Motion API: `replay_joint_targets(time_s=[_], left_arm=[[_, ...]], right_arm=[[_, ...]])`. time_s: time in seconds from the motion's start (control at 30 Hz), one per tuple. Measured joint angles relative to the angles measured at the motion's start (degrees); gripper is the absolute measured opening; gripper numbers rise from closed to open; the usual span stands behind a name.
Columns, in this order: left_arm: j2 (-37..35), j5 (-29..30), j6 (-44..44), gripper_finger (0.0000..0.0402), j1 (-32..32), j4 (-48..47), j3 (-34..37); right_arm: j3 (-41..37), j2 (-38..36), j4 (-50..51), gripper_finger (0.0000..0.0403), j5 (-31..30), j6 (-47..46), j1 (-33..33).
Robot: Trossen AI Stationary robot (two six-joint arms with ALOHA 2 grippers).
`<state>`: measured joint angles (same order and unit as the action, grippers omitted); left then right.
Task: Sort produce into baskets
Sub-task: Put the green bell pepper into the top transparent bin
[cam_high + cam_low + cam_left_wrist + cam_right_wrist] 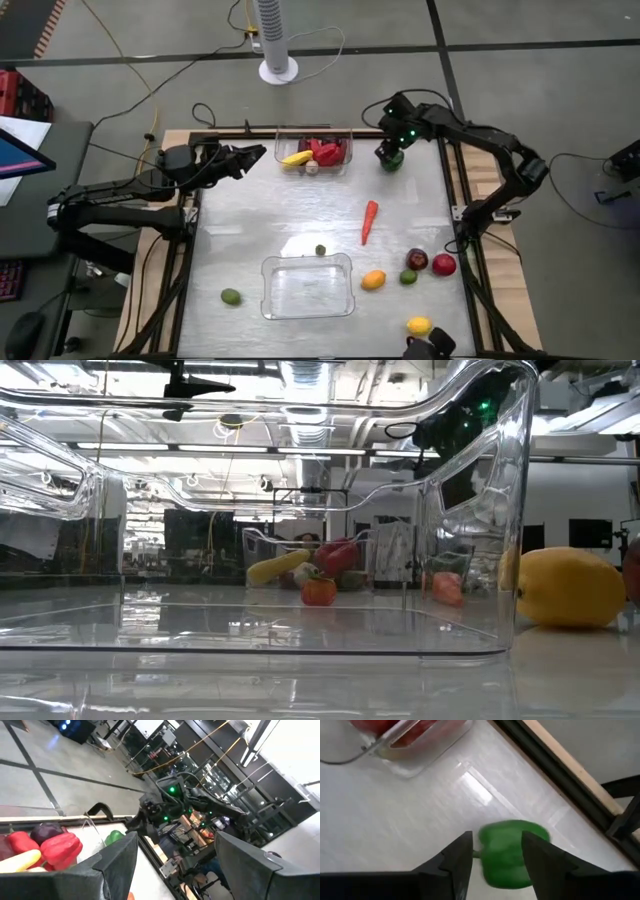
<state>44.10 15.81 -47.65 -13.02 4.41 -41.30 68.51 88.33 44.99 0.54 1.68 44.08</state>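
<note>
The far clear basket (345,160) holds red, yellow and dark maroon produce; it also shows in the left wrist view (45,847). The near clear basket (307,287) is empty. A green pepper (391,163) lies on the table right of the far basket. My right gripper (390,152) is open just above it, and its left finger stands beside the pepper (507,852) and its right finger over part of it in the right wrist view. My left gripper (255,154) is open and empty left of the far basket, above the table.
Loose produce lies on the table: a carrot (369,221), a small green piece (320,250), a green lime (231,296), an orange piece (373,280) (also in the low view), a maroon piece (417,260), a red piece (444,265) and a yellow lemon (419,325).
</note>
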Motion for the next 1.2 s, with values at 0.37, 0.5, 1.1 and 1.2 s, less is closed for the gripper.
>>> replay_joint_targets(time_s=[0.37,0.5,1.1,1.2], left_arm=[[0.00,-0.50,-0.14,0.0251,0.00,-0.26,0.00],[0.00,-0.50,-0.14,0.0251,0.00,-0.40,0.00],[0.00,-1.88,-1.64,0.0251,0.00,-1.04,0.00],[0.00,-1.15,-0.99,0.0251,0.00,-1.01,0.00]], right_arm=[[0.07,1.25,1.76,0.0366,2.36,6.40,2.60],[0.07,4.62,3.04,0.0390,2.52,7.83,3.38],[0.18,13.37,3.61,0.0361,-0.38,11.01,2.30],[-0.22,10.98,3.49,0.0344,-0.42,10.86,2.19]])
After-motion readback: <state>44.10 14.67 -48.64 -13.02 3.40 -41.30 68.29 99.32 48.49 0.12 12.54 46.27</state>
